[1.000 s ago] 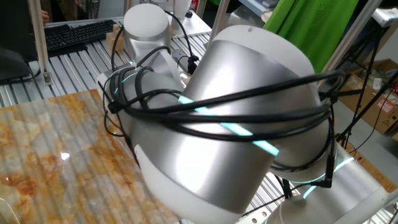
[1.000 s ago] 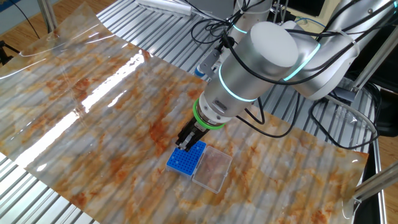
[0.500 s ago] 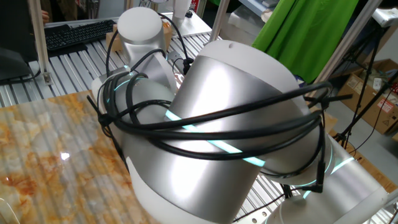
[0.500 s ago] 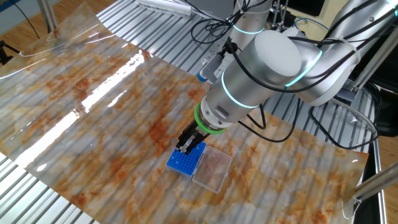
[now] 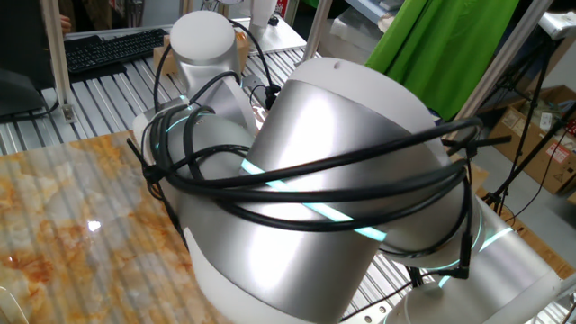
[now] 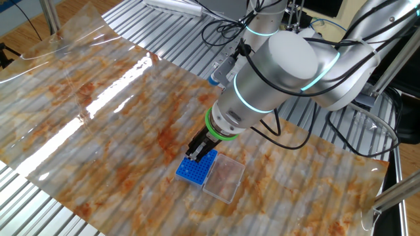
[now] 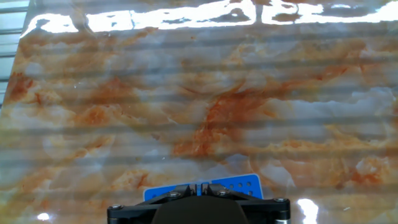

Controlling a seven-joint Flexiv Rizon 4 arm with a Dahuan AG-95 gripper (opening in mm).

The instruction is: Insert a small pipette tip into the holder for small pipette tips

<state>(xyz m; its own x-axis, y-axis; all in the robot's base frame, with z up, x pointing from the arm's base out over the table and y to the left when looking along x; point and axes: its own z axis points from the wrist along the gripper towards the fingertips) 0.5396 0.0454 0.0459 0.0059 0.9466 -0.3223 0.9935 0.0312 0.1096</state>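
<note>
We see the jaws (image 6: 195,155) drawn together to a narrow slit, tilted steeply down over the far end of the rack (image 6: 196,168), which is bright blue and lies on the worktop (image 6: 98,118). In the hand view the two black fingers (image 7: 186,191) meet with almost no gap just above the rack's (image 7: 242,185) holed top, and only a strip of that top shows past the hand's housing. The tip itself we cannot make out in any view; if it sits between the fingers, it is too small to tell, so we cannot say whether anything is held or where the tip is.

A clear tray (image 6: 225,177) lies just beside the rack, touching or nearly touching its long side, on the side away from the open spread of the worktop. The worktop is covered with a glossy sheet of orange and white marbling, and bright glare runs across its far part in the hand view.

The arm (image 6: 275,72) bends low over the scene, its black cables (image 6: 262,128) looping close beside the wrist. In one fixed view the arm's (image 5: 315,189) silver body and its bundled cables (image 5: 306,162) fill about half of the picture and hide the jaws, the rack and the tray. A keyboard (image 5: 112,47) lies well behind, and green cloth (image 5: 441,36) hangs at the back.
</note>
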